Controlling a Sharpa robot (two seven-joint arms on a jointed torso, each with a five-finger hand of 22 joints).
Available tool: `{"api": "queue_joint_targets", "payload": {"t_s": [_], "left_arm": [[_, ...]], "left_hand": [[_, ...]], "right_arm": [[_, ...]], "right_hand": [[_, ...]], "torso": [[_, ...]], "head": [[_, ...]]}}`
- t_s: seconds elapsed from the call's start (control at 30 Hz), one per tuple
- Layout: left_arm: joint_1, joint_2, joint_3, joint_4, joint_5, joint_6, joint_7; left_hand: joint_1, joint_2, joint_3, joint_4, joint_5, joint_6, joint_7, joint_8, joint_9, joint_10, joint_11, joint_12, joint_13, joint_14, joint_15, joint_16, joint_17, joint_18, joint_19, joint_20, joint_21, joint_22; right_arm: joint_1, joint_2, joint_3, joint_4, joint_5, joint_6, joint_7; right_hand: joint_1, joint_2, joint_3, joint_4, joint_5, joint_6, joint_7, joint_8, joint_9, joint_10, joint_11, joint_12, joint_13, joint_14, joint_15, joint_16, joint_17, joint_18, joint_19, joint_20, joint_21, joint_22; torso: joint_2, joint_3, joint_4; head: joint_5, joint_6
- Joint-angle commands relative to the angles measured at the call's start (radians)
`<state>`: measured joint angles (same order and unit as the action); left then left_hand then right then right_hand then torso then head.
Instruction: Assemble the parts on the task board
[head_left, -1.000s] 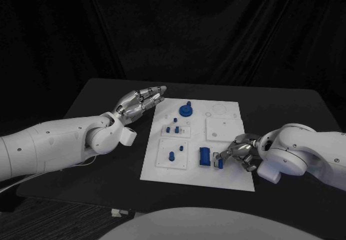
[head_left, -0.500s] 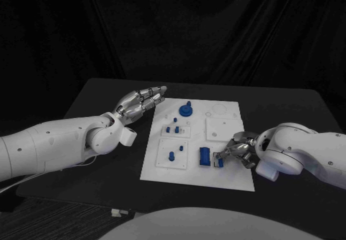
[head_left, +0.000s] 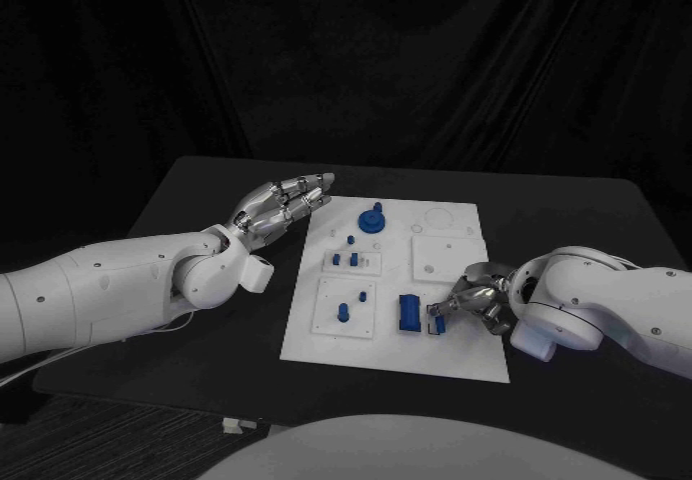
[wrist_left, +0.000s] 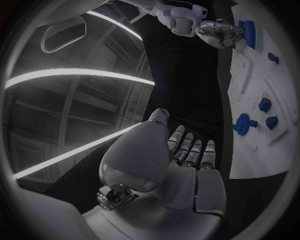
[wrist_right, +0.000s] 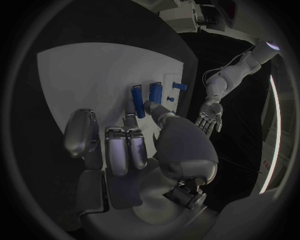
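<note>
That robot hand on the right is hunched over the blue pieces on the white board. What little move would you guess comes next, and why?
Probably a slight opening of the fingers. The right robot hand has its fingers curled at a narrow blue piece beside the bigger blue block on the white board, while the left robot hand waits open beside the board.

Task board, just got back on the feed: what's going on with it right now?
The right hand is down at the white task board's near right part, its fingers at a narrow blue part beside the blue block; whether it actually grips that part is not clear. The left hand hovers open and empty off the board's far left edge. Other blue parts, including the round knob piece, sit untouched on the board.
</note>
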<state>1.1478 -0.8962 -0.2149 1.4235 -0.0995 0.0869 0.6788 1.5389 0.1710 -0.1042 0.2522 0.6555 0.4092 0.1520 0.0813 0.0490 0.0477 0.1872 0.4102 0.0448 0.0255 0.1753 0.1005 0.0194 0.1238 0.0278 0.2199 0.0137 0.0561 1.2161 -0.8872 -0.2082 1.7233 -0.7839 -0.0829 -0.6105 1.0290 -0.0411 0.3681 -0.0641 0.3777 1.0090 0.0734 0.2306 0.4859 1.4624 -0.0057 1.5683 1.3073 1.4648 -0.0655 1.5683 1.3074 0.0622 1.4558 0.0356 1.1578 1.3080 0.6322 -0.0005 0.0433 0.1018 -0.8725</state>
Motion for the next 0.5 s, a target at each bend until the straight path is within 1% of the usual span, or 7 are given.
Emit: {"api": "queue_joint_targets", "payload": {"t_s": [0.03,0.17,0.23,0.37,0.43,0.5], "left_arm": [[-0.002,0.001,0.001,0.001,0.001,0.014,0.069],[-0.002,0.002,0.001,0.001,0.001,0.015,0.068],[-0.002,0.002,0.001,0.000,0.001,0.016,0.068],[-0.003,0.003,0.001,0.000,0.001,0.017,0.067],[-0.003,0.002,0.001,0.001,0.001,0.017,0.067],[-0.003,0.002,0.001,0.001,0.001,0.017,0.066]], "left_hand": [[0.010,0.002,0.007,0.000,0.007,-0.001,0.035,0.006,-0.001,0.004,0.006,0.004,0.000,-0.002,0.008,0.005,0.001,-0.011,0.001,0.005,0.006,0.001],[0.010,0.002,0.007,0.000,0.007,-0.001,0.035,0.006,-0.001,0.004,0.006,0.004,0.000,-0.002,0.008,0.005,0.001,-0.011,0.001,0.005,0.006,0.001],[0.010,0.002,0.007,0.000,0.007,-0.001,0.036,0.006,-0.001,0.004,0.006,0.003,0.000,-0.002,0.008,0.005,0.001,-0.011,0.001,0.005,0.006,0.001],[0.010,0.002,0.007,0.000,0.007,-0.001,0.036,0.006,-0.001,0.004,0.006,0.003,0.000,-0.002,0.008,0.005,0.001,-0.011,0.001,0.005,0.006,0.001],[0.010,0.002,0.007,0.000,0.007,-0.001,0.036,0.006,-0.001,0.004,0.006,0.003,0.000,-0.002,0.008,0.005,0.001,-0.011,0.001,0.005,0.006,0.001],[0.011,0.002,0.008,-0.001,0.007,-0.001,0.037,0.007,-0.001,0.004,0.006,0.002,0.000,-0.002,0.008,0.005,0.001,-0.011,0.001,0.005,0.006,0.001]], "right_arm": [[-0.003,0.002,0.000,-0.001,-0.020,0.006,-0.001],[-0.004,0.005,0.000,-0.003,-0.020,0.012,-0.002],[-0.004,0.007,0.000,-0.004,-0.020,0.016,-0.003],[-0.004,0.009,0.000,-0.007,-0.020,0.021,-0.004],[-0.005,0.009,0.000,-0.008,-0.023,0.027,-0.007],[-0.005,0.010,0.000,-0.009,-0.031,0.034,-0.009]], "right_hand": [[-0.015,0.002,-0.003,0.011,-0.010,-0.004,-0.003,0.005,-0.002,0.108,0.002,0.003,0.263,0.106,-0.001,0.003,0.263,0.017,0.003,0.006,0.001,0.157],[-0.026,0.001,-0.007,0.023,-0.017,-0.005,-0.003,0.006,-0.005,0.108,0.002,0.003,0.263,0.106,-0.002,0.003,0.263,0.017,0.003,0.005,0.001,0.157],[-0.034,0.001,-0.011,0.033,-0.032,-0.004,-0.004,0.008,-0.006,0.108,0.001,0.003,0.263,0.106,-0.002,0.003,0.263,0.017,0.003,0.005,0.000,0.157],[-0.037,0.002,-0.011,0.038,-0.036,-0.003,-0.004,0.009,-0.007,0.108,0.001,0.003,0.263,0.106,-0.002,0.003,0.263,0.018,0.002,0.005,-0.003,0.156],[-0.042,-0.001,-0.015,0.045,-0.057,-0.004,-0.004,0.010,-0.010,0.108,0.001,0.003,0.263,0.106,-0.002,0.003,0.263,0.018,0.002,0.005,-0.005,0.155],[-0.044,-0.006,-0.020,0.050,-0.094,-0.005,-0.004,0.011,-0.012,0.108,0.001,0.003,0.263,0.106,-0.002,0.003,0.263,0.019,0.001,0.005,-0.006,0.155]], "torso": [[-0.001,-0.0001,0.0001],[-0.001,-0.0001,0.0002],[-0.001,-0.0002,0.0004],[-0.001,-0.0002,0.0008],[0.000,-0.0001,0.0009],[0.000,0.0000,0.0007]], "head": [[0.002,0.000],[0.001,0.000],[0.000,0.000],[0.000,0.000],[0.001,0.000],[0.001,0.000]]}}
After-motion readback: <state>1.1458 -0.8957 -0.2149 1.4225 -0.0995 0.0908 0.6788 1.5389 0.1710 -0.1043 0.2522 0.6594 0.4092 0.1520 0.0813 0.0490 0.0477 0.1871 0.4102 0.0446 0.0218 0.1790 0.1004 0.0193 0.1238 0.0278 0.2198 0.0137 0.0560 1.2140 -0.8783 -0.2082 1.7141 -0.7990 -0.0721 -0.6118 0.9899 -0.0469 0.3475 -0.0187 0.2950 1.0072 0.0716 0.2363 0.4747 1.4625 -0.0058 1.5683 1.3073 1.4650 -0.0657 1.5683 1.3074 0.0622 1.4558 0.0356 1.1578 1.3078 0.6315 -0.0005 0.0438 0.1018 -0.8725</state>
